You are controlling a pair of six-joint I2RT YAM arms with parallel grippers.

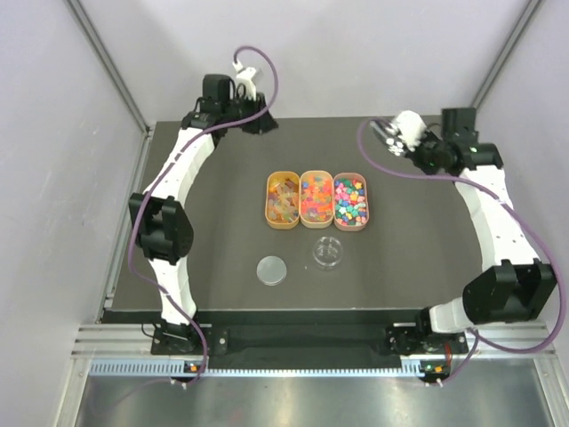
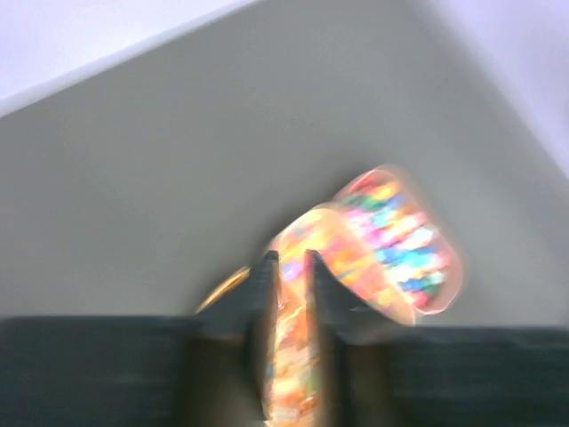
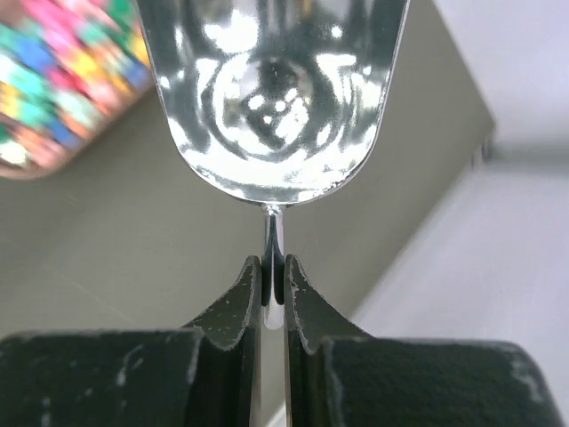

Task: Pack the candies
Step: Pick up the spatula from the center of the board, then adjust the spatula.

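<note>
steel scoop (image 3: 271, 98) is pinched by its thin stem in my right claw (image 3: 273, 269), up at the far right of the worktop (image 1: 222, 222). the candies (image 1: 318, 197) sit in three orange trays (image 1: 267, 201) side by side mid-worktop. a clear dish (image 1: 328, 253) and its lid (image 1: 272, 269) lie just nearer. left claw (image 2: 289, 263) hovers just beyond the trays, fingers close together on nothing; through the blur i can't tell if it's clenched.

Scoop (image 3: 276, 107) mirror-polished metal; table (image 1: 200, 253) matt dark; dish (image 1: 328, 253) clear plastic.
</note>
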